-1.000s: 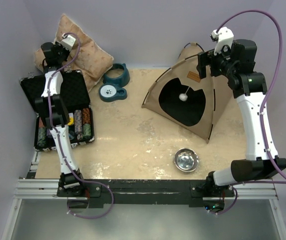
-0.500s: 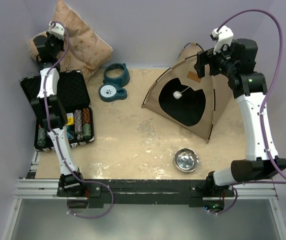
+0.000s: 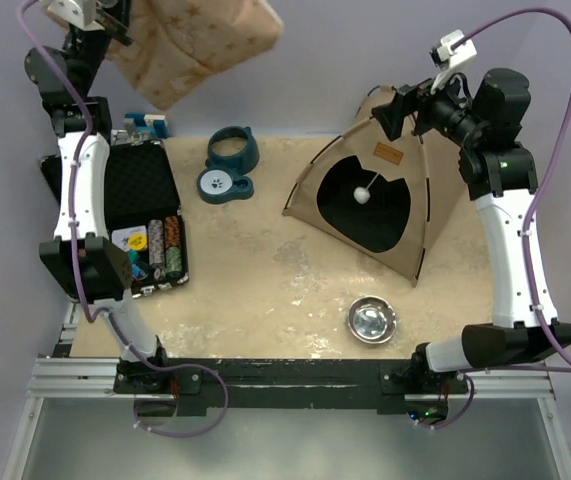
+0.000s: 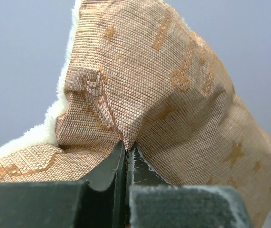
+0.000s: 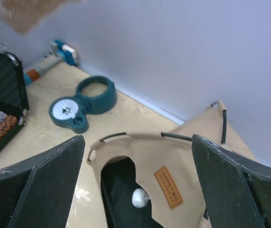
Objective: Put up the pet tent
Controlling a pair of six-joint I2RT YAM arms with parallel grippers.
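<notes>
The tan pet tent (image 3: 427,205) stands upright at the back right of the table, its rounded entrance (image 3: 365,215) facing front-left, with black lining and a white pom-pom (image 3: 364,195) hanging in it. It also shows in the right wrist view (image 5: 173,156), with a dark pole (image 5: 178,137) along its top edge. My right gripper (image 3: 393,112) is open and empty, hovering above the tent's peak. My left gripper (image 3: 105,20) is raised high at the back left, shut on a fold of the tan star-patterned pillow (image 3: 200,40), which hangs in the air. The pinched fabric (image 4: 140,95) fills the left wrist view.
An open black case (image 3: 130,215) of poker chips lies at the left. A teal pet feeder (image 3: 227,170) sits behind the table's middle. A steel bowl (image 3: 371,320) sits near the front right. A blue-tipped object (image 3: 150,124) lies by the back wall.
My left gripper has lifted the pillow up off the back-left corner and carried it higher and rightward. The right gripper has tilted slightly above the tent; the pom-pom swung.
</notes>
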